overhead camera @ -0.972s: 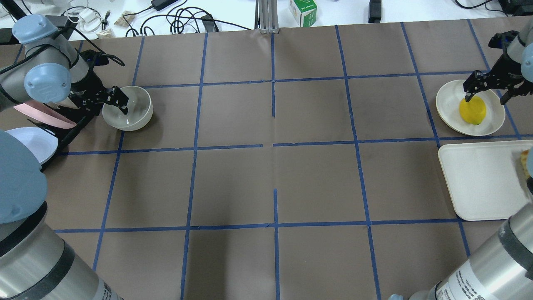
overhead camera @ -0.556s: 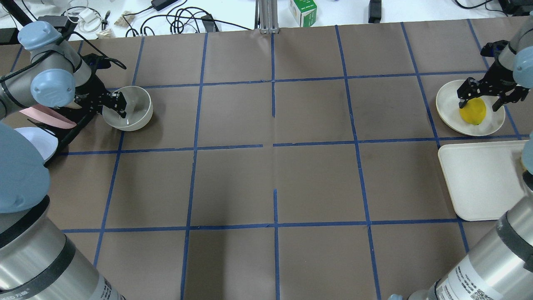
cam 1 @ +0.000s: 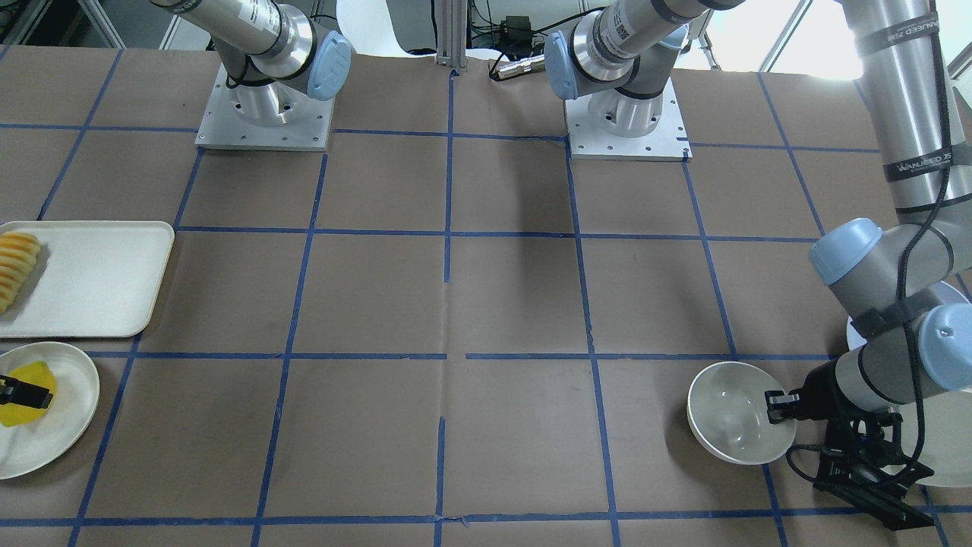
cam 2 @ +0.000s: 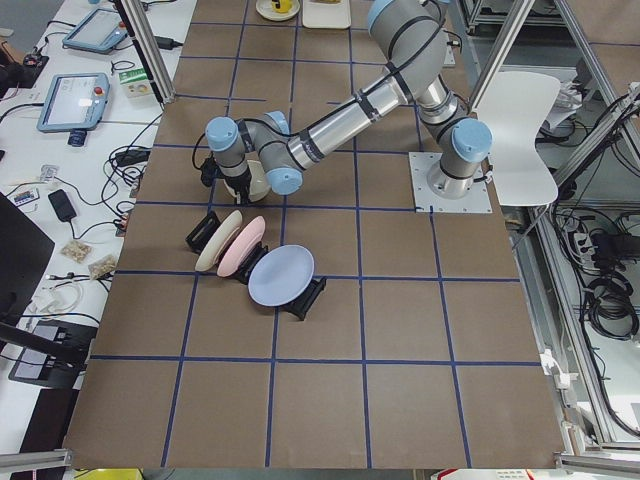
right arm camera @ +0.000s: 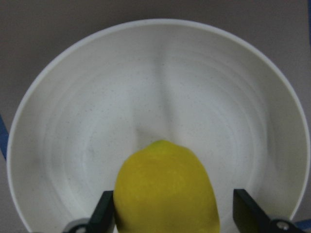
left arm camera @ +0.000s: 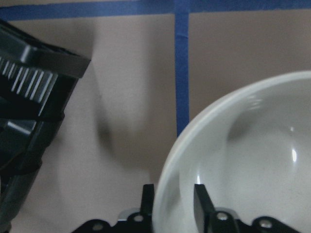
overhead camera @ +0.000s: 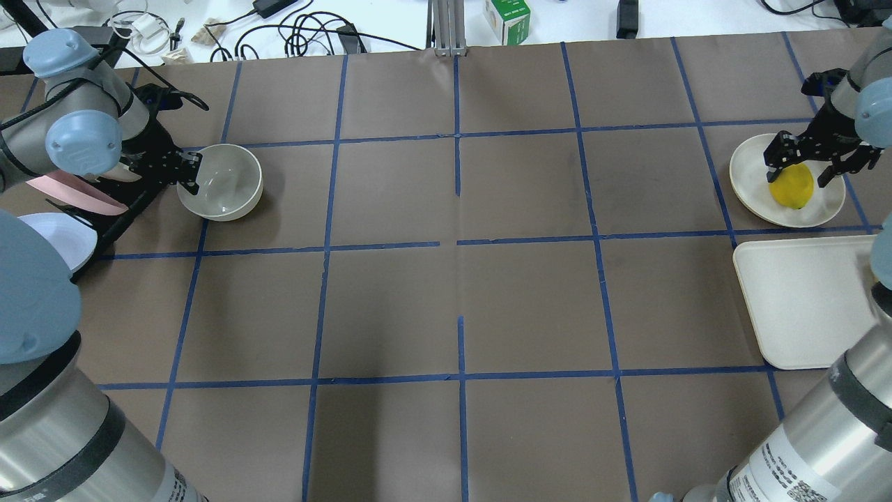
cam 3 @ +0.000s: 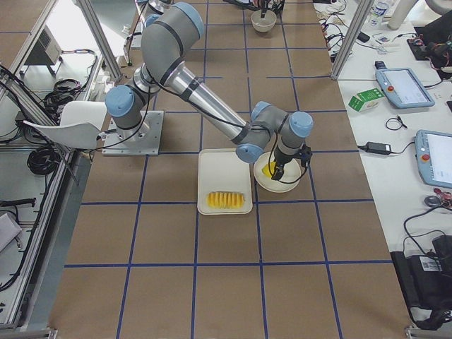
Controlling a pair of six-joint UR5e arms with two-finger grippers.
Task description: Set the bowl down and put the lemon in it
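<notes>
The off-white bowl (overhead camera: 221,183) stands at the table's left by the dish rack; it also shows in the front view (cam 1: 729,422). My left gripper (overhead camera: 191,174) is shut on its near rim, one finger inside and one outside, as the left wrist view (left arm camera: 172,191) shows. The yellow lemon (overhead camera: 791,187) lies on a cream plate (overhead camera: 749,181) at the far right. My right gripper (overhead camera: 801,169) is open and low over the lemon, one finger on each side. In the right wrist view the lemon (right arm camera: 165,191) sits between the fingers, the right finger (right arm camera: 245,206) clear of it.
A black rack (cam 1: 866,486) behind the left gripper holds a pink plate (overhead camera: 70,192) and a pale blue plate (overhead camera: 59,240). A cream tray (overhead camera: 801,300) with a ridged bread roll lies beside the lemon's plate. Cables lie past the table's far edge.
My left gripper has closed on the bowl's rim and the bowl has shifted a little to the right. My right gripper has come down over the lemon.
</notes>
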